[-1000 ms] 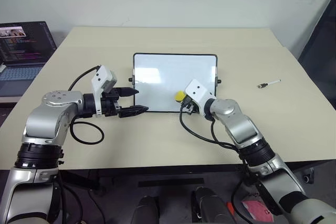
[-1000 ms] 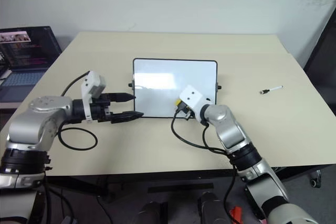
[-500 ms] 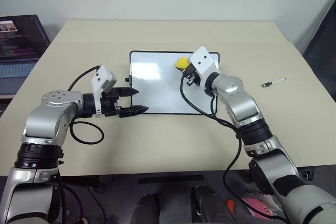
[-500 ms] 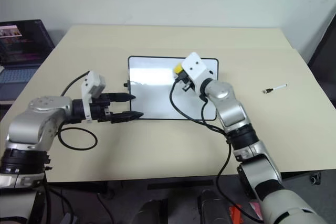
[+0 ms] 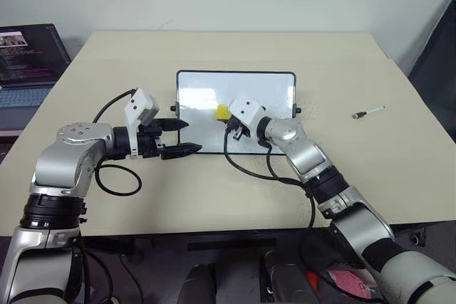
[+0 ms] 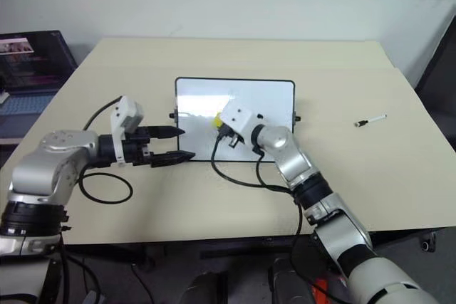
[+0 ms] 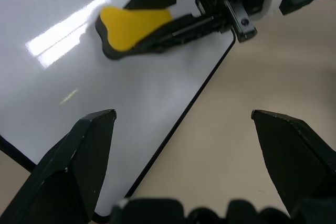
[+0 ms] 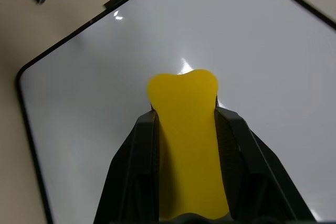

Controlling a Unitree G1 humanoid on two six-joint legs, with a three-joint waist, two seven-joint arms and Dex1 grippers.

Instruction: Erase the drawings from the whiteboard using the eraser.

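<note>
Right gripper (image 5: 226,117), 1 of 2, is clenched on the single yellow eraser (image 5: 222,111), its 2 black fingers (image 8: 137,167) pressing the block's long sides. 1 eraser, 1 whiteboard (image 5: 260,90), 1 marker pen (image 5: 368,112), 1 laptop (image 5: 28,58) and 1 table (image 5: 214,190) are in view; the board's white face shows no marks. Seen from the head camera, the eraser's long axis runs from about 4 o'clock to 10 o'clock, its free rounded end toward 10 o'clock, projecting beyond the fingertips. It sits over the lower middle of the board, slightly toward the board's 7 o'clock region; contact with the surface cannot be told for certain, though the left wrist view shows its dark underside (image 7: 131,50) very close to the glossy face. Right arm reaches in from 5 o'clock, elbow bent, forearm crossing the board's near edge, wrist angled toward 10 o'clock.

Left gripper (image 5: 182,137) stands released, its 2 fingers spread and holding nothing, tips level and aimed at 3 o'clock, just beside the board's near left corner. Left arm is bent at the elbow, forearm lying across the table's left side. Marker pen lies well apart at 3 o'clock of the board; laptop sits at 9 o'clock beyond the table's edge.
</note>
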